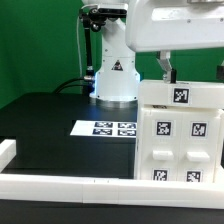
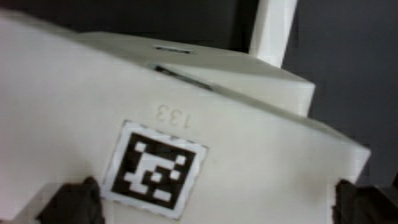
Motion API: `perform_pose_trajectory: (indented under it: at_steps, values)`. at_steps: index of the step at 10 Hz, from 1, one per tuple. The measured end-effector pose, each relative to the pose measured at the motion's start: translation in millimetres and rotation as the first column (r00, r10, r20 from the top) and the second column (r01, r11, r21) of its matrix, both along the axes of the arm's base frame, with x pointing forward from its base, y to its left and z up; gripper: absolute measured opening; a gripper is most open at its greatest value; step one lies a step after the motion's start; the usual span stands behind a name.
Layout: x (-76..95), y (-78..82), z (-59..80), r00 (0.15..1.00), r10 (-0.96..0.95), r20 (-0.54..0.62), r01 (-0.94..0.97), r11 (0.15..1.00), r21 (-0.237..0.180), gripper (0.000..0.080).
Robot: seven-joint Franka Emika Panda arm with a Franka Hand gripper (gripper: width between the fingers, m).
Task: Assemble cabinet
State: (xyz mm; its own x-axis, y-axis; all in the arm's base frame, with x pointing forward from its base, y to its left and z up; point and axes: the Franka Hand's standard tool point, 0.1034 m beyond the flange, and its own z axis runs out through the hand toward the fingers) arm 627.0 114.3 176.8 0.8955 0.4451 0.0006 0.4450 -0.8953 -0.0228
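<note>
One rigid, smooth plastic cabinet (image 2: 178, 130) sits just below the spread, empty jaws; its top looks too wide to grip across.

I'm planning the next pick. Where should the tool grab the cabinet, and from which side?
Probably not from above, across the top edge of the cabinet. It stands upright, but its top panel looks too wide to fit between the fingers. The tool already hovers over the tagged top, open, with one finger on either side in the wrist view.
</note>
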Motion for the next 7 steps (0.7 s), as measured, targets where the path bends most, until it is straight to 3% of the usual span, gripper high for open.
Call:
perform_pose_trajectory:
  at_steps: [2,5,7]
  values:
    - [1.4,2.9,2.8,0.946,0.325,0.005,-0.324,0.945,-0.045,0.0649]
    - [1.9,-0.4,2.1,0.887,0.462,0.001,-0.462,0.886,-0.046,0.0649]
    - [2.7,-3.7,1.4,0.787,0.617,-0.003,-0.616,0.786,-0.051,0.0649]
